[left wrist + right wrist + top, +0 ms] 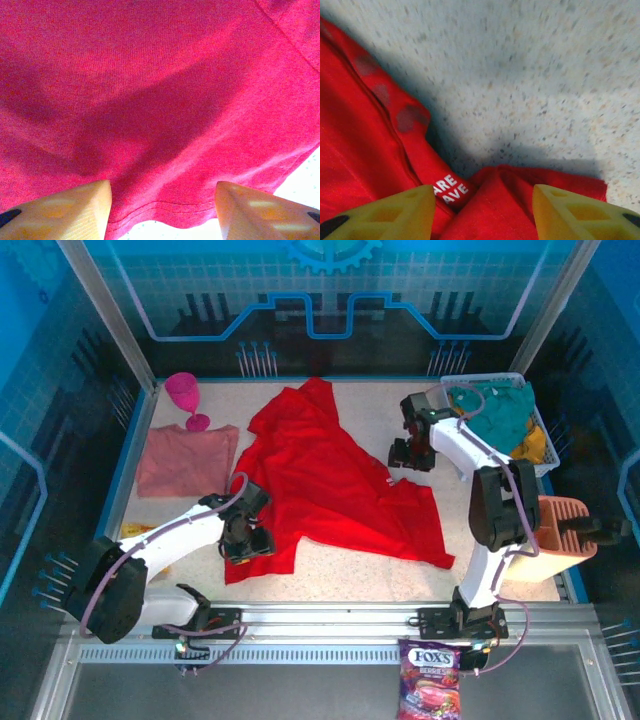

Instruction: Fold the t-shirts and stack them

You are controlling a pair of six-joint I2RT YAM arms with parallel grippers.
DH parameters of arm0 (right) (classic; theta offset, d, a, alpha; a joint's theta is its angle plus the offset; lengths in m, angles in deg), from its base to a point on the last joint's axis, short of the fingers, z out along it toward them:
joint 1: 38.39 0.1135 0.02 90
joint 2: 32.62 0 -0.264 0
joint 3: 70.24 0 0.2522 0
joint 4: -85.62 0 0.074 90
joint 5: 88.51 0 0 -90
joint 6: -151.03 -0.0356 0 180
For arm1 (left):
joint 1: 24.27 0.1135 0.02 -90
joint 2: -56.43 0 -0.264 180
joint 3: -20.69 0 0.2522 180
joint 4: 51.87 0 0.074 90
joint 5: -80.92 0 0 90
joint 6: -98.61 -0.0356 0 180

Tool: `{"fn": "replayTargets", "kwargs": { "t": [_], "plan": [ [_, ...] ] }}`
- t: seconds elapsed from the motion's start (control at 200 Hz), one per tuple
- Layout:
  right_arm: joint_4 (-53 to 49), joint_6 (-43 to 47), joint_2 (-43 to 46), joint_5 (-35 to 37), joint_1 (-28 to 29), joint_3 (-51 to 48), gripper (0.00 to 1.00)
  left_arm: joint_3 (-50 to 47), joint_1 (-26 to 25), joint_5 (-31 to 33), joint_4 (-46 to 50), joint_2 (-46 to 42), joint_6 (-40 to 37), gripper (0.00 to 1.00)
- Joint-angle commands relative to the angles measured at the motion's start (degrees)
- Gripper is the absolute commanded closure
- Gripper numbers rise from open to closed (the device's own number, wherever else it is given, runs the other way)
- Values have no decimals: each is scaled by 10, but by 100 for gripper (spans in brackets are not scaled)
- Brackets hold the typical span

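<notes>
A pale speckled table (pixel 370 410) sits inside a booth with blue walls printed with grid and circuit patterns, and a metal rail runs along the near edge. A magenta goblet (pixel 185 398) stands at the far left corner. A white basket (pixel 540 425) holding teal and yellow cloth stands at the far right, with a salmon-coloured rack (pixel 565 530) near the right edge in front of it. A Fox's candy bag (pixel 430 690) lies on the sill in front of the rail. The red t-shirt (pixel 330 480) lies crumpled and spread across the middle of the table. The pink t-shirt (pixel 185 460) lies flat and folded at the left, just beside the red one. The left arm stretches low from its base toward the red shirt's near left corner. The left pincer (pixel 248 535) is over that corner, and in the left wrist view it is spread wide, the stitched hem of the red cloth (pixel 165 125) running between its yellow fingertips (pixel 75 207). The right arm rises from its base and reaches far forward. The right pincer (pixel 410 455) points down at the red shirt's right edge, near the basket. In the right wrist view it is also spread, poised over a red fold and a small label with white lettering (pixel 450 189), bare table beyond.
</notes>
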State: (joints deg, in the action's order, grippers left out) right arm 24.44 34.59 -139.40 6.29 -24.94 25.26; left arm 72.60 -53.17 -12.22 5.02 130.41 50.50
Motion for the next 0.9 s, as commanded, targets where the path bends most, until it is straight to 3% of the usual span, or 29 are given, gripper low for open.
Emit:
{"fn": "replayTargets", "kwargs": {
  "t": [0.0, 0.395, 0.49, 0.665, 0.705, 0.896],
  "plan": [
    [-39, -4, -1, -27, 5, -13, 48, 11, -4, 13, 19, -10, -8, 43],
    [-18, -8, -34, -27, 1, -35, 63, 9, -4, 13, 5, -9, -8, 41],
    [-12, -10, -40, -36, -1, -36, 73, 8, -4, 11, 1, -13, -6, 40],
    [6, -5, -2, -11, 7, -46, 89, 10, -4, 25, 7, -27, -7, 37],
    [4, 3, 7, -2, 12, -43, 97, 10, -4, 28, 7, -30, -7, 35],
    [6, 22, 75, 57, 44, -61, 100, 26, -3, 29, 1, -28, -11, 33]
  ]
}}
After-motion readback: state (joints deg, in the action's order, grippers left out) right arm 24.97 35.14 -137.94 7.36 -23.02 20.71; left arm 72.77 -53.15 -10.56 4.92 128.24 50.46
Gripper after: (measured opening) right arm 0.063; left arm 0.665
